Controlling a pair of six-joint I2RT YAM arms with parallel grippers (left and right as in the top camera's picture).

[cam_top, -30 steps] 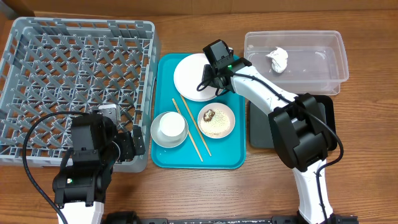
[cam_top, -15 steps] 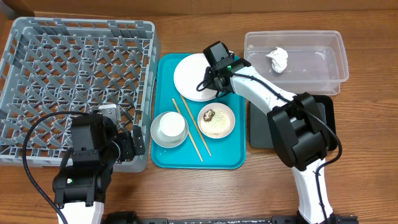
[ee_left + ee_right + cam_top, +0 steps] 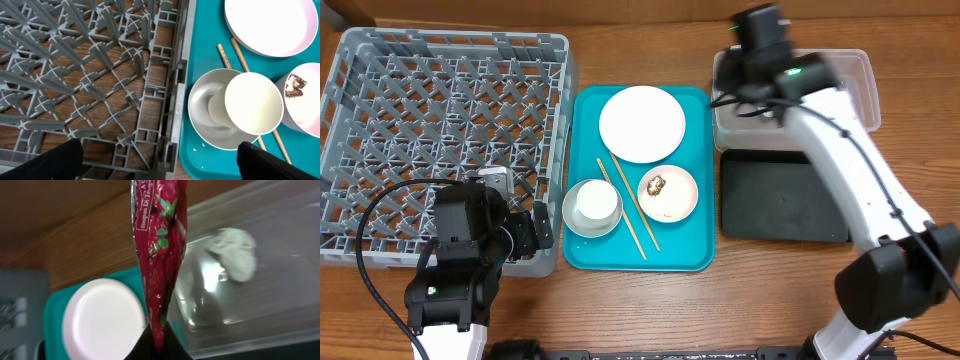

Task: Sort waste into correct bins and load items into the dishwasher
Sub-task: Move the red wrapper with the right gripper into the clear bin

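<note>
My right gripper (image 3: 159, 341) is shut on the red snack wrapper (image 3: 160, 255), which hangs over the left end of the clear tub (image 3: 850, 115), where the right arm (image 3: 820, 110) reaches. A white crumpled wad (image 3: 232, 255) lies inside the tub. The white plate (image 3: 641, 123) sits at the back of the teal tray (image 3: 685, 255). The small dish (image 3: 668, 193) holds a brown lump (image 3: 657, 184). A white cup (image 3: 252, 102) stands in the grey bowl (image 3: 205, 110), chopsticks (image 3: 630, 205) beside it. My left gripper (image 3: 160, 167) is open over the dish rack's (image 3: 440, 120) front right corner.
The black tray (image 3: 780, 195) lies in front of the clear tub, to the right of the teal tray. The dish rack fills the table's left side. A few rice grains (image 3: 202, 145) dot the teal tray by the bowl.
The right gripper shut on the wrapper at the plate's right edge, then rose and swung right to the clear tub's left end. The left arm stayed still.
</note>
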